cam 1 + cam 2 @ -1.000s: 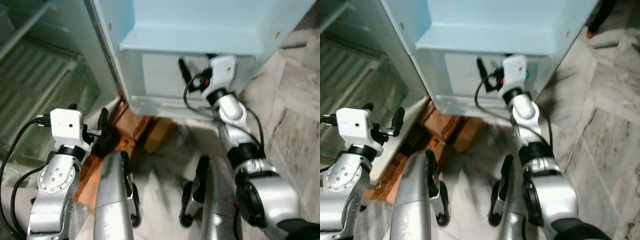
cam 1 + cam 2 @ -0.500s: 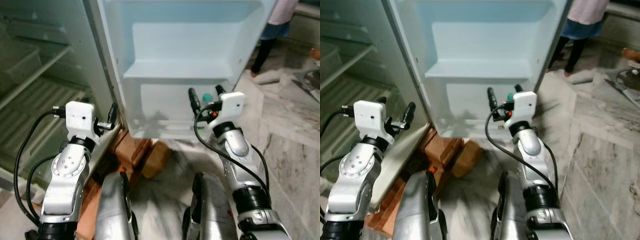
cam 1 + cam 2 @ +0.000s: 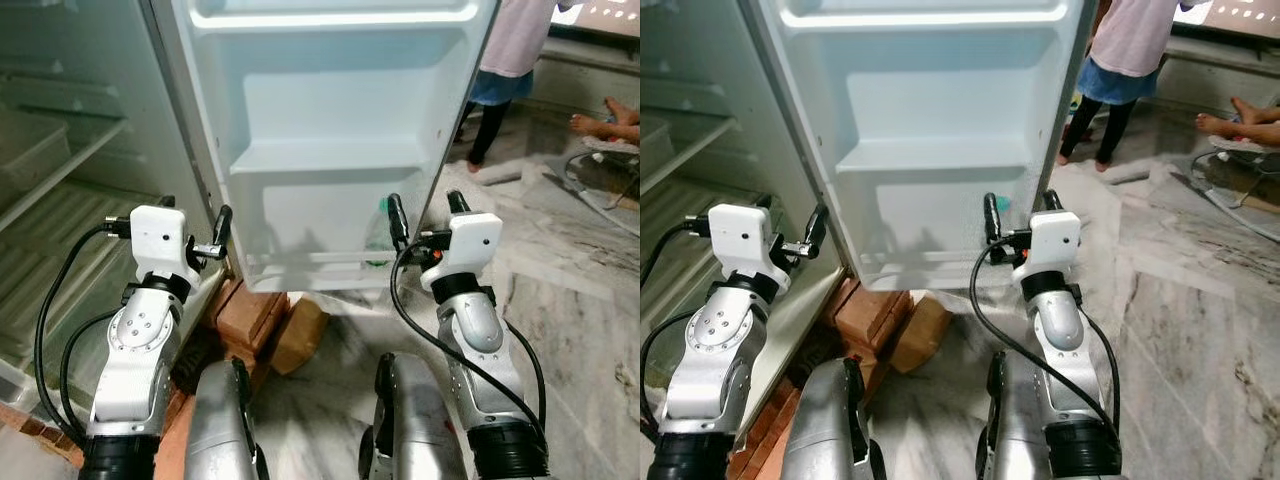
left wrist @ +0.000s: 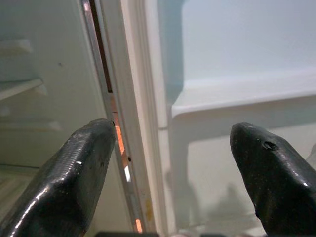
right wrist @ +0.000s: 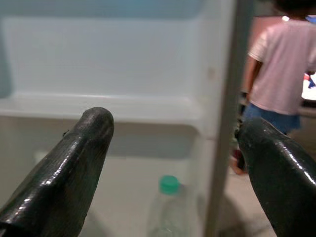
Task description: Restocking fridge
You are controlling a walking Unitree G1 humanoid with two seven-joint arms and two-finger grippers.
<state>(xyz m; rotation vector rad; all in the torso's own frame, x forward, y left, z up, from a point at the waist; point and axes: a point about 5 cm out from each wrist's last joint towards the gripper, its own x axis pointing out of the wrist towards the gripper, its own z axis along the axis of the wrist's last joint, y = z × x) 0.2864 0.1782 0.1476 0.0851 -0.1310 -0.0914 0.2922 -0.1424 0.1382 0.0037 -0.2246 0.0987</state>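
Observation:
The fridge door (image 3: 330,100) stands open in front of me, pale and with moulded shelves. Behind the translucent rail of the lowest door shelf (image 3: 320,262) stands a clear bottle with a green cap (image 5: 169,184). My right gripper (image 3: 424,207) is held up just before that shelf near the door's outer edge, open and holding nothing. Also open and holding nothing, my left gripper (image 3: 195,212) is raised at the hinge side, pointing at the gap between the door and the fridge body (image 4: 106,98). The fridge interior (image 3: 60,150) with its shelves lies to my left.
Red bricks (image 3: 245,312) and a brown block (image 3: 300,332) lie on the floor under the door's lower edge. A person in a pink top (image 3: 512,45) stands behind the door at the right. Another person's bare feet (image 3: 600,120) rest further right. Marble floor (image 3: 580,300) spreads to my right.
The head view has swung upward, so more of the door and the room shows. Both arms have come up with it; the grippers stay open.

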